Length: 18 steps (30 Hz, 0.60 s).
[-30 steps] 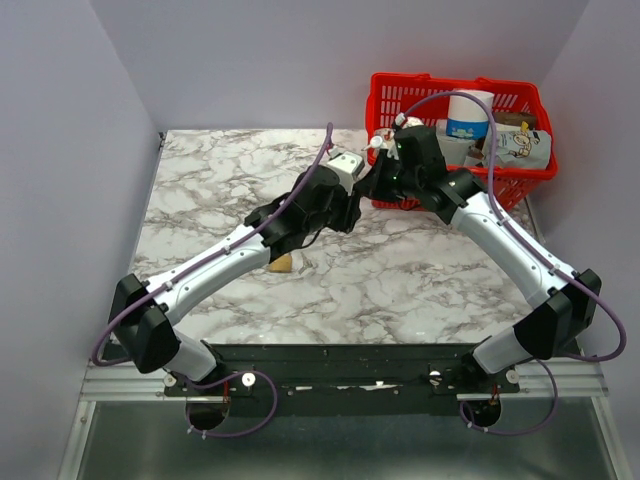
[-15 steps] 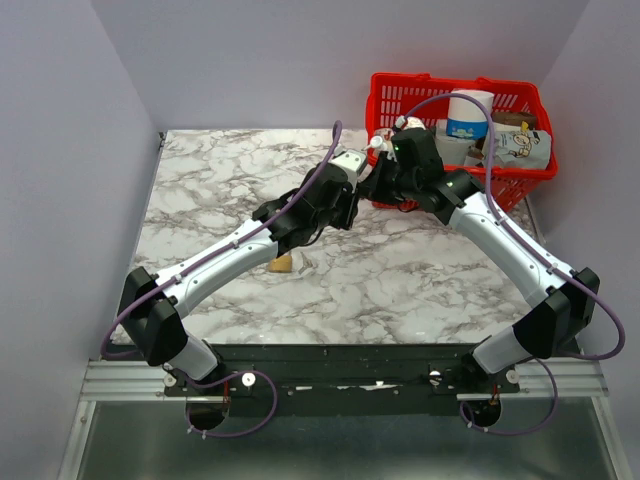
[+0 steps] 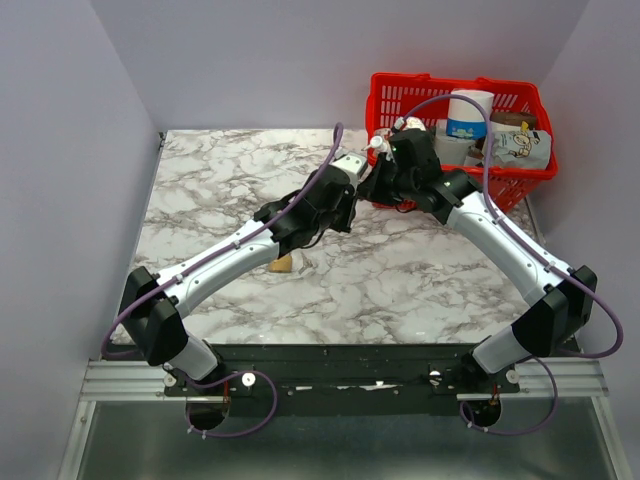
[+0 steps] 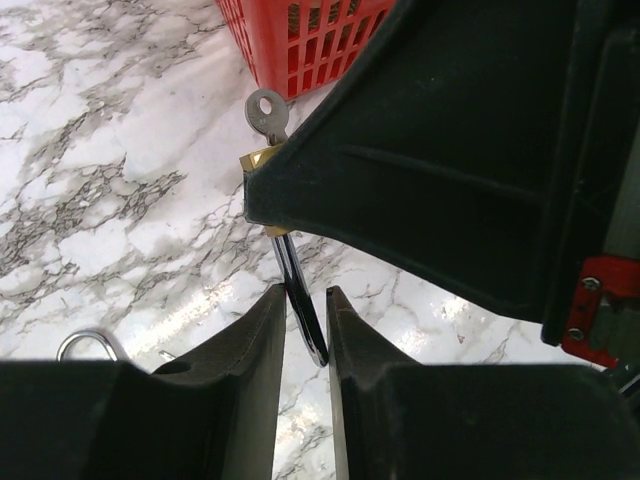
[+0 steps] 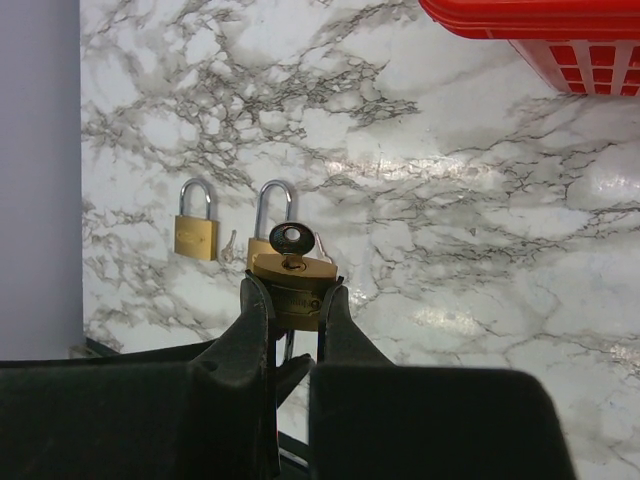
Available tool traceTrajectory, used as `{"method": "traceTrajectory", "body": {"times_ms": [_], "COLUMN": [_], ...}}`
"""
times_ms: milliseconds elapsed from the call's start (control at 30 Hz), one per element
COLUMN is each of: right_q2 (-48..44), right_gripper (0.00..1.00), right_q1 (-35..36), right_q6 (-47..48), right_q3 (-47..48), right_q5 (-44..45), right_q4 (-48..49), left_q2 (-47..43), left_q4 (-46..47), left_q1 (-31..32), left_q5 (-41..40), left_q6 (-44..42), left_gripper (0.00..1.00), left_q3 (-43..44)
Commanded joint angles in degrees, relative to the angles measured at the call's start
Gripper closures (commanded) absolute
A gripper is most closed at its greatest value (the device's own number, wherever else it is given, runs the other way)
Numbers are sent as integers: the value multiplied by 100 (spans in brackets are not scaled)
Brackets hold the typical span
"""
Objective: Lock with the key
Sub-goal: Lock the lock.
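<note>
So the right gripper (image 5: pixel 293 300) is clamped on the brass padlock (image 5: pixel 290 272), which is held up between the two wrists near the front of the red basket (image 5: pixel 560 30). The key (image 5: pixel 291 238) is sticking out of its keyhole end. The left gripper (image 4: pixel 306 300) has its fingers pinched narrow on the shackle (image 4: pixel 298 285).

My worry is that the shackle leg misses its hole when I push, so it jams or twists the body in the right fingers. The wrists are crammed together, so bumping the key looks easy. Two spare padlocks (image 5: pixel 195 232) (image 5: pixel 270 205) lie on the table (image 5: pixel 450 200) beneath, and a dropped lock could land among them.
</note>
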<state>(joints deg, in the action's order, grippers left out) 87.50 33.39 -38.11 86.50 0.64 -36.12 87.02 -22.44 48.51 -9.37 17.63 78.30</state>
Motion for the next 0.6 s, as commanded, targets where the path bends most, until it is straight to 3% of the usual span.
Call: {"method": "traceTrajectory", "body": {"times_ms": [0,67,133,167,233,267,367,567], "right_q2": [30,30,12,-5,-31,-58,-163,-541], "right_gripper": [99,99,98,82,64,47,26,6], "right_q1": [10,10,10,10,10,10,-16,-367], "right_q6": [-65,-57,-13,14,49,119,382,1180], "right_q3": [-37,-37,-37,-37,-54,-54,-2,-36], "right_q5": [182,129,15,-29,-29,-195,-336,-1056], "right_q4": [43,78,131,157,193,210,202,105], "left_q2": [43,51,17,-10,-45,-115,-395,-1344], "left_q4": [-182,-200,-209,-217,-217,-217,-139,486], "left_q1": [27,27,27,27,27,18,-78,-412], "left_q5": [-65,-57,-48,-57,-4,14,469,1997], "left_q6": [48,74,109,127,162,162,136,-268], "left_gripper": [78,84,97,100,100,100,100,100], "left_q3": [10,18,10,10,-8,-8,-174,-842]}}
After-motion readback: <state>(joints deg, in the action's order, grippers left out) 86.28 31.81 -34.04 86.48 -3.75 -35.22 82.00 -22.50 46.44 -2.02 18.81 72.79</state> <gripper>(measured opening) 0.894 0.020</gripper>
